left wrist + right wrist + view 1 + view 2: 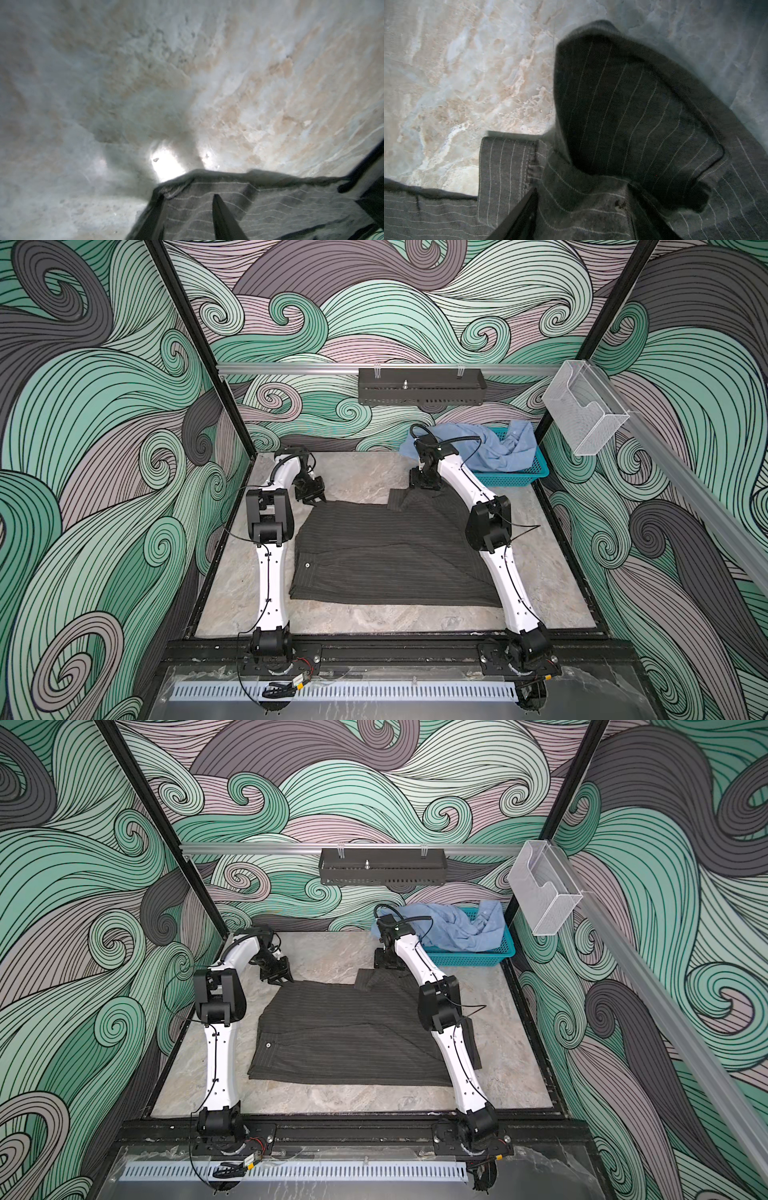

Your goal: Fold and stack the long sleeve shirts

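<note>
Your grey pinstriped shirt [386,547] lay spread mid-tabletop [552,585], partly folded; your left tool [314,498] sat at its far left corner, fingers [225,218] over the cloth, though I could not tell whether they pinched it; your right tool [423,485] was down at a sleeve, grip likewise unclear; the light blue shirt [494,448] lay heaped in the teal basket [532,477] at the far right.

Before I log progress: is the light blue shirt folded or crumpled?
Crumpled: the light blue shirt lies bunched in the teal basket, spilling over its rim, unfolded.
</note>
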